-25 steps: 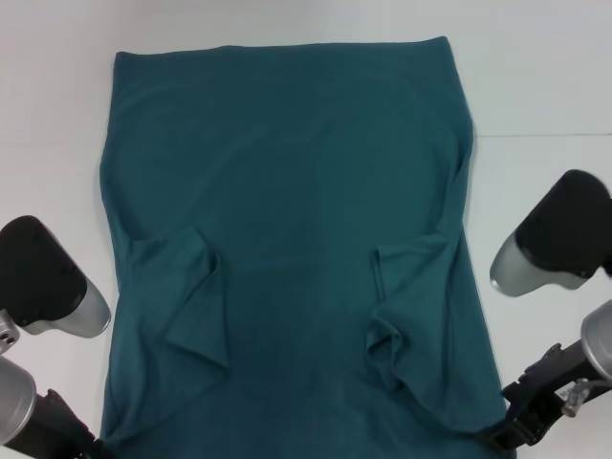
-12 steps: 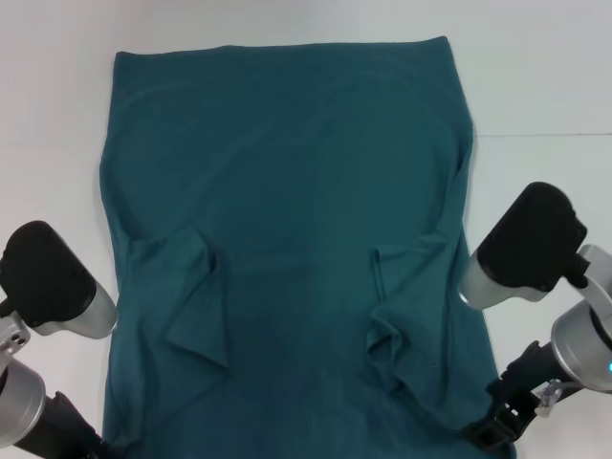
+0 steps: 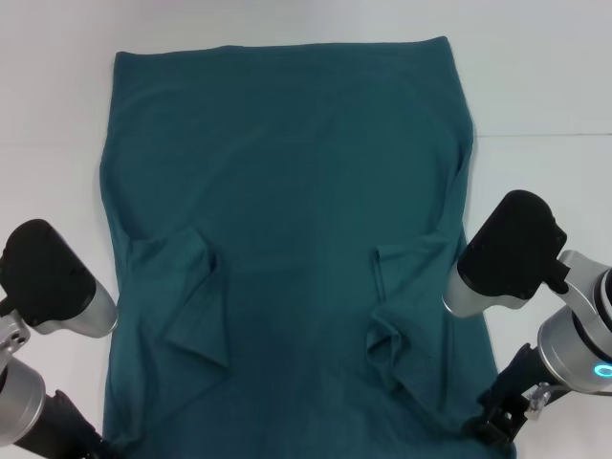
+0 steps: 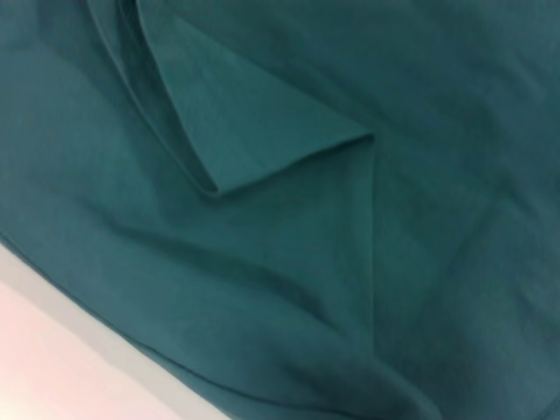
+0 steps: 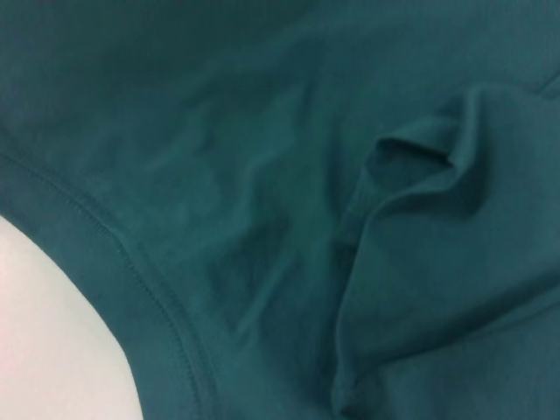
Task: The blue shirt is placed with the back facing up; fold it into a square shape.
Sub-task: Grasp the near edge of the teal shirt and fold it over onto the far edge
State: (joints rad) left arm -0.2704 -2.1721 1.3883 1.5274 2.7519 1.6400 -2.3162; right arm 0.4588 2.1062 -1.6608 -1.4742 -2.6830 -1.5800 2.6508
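A large dark teal-blue short-sleeved cotton shirt (image 3: 287, 239) lies spread on the plain white table (image 3: 535, 76), plain side up, its straight hem at the far edge and its body running toward the robot. Both sleeves are folded inward over the body: the left sleeve (image 3: 191, 306) forms a flat triangular flap, and the right sleeve (image 3: 406, 316) lies bunched, with a raised, puckered fold near its lower end. The left wrist view shows the left flap's pointed corner resting flat on the fabric, with a strip of bare table along one side of the cloth. The right wrist view shows the rumpled right sleeve fold (image 5: 420, 201) and a stitched curved edge of the garment (image 5: 114, 254) next to pale table. The left arm (image 3: 53, 287) sits at the near left corner of the shirt, beside its edge. The right arm (image 3: 507, 258) reaches over the shirt's right edge beside the bunched sleeve, its lower links (image 3: 512, 411) at the near right corner. Neither arm's fingers can be made out, so their opening and any hold on the cloth cannot be told.
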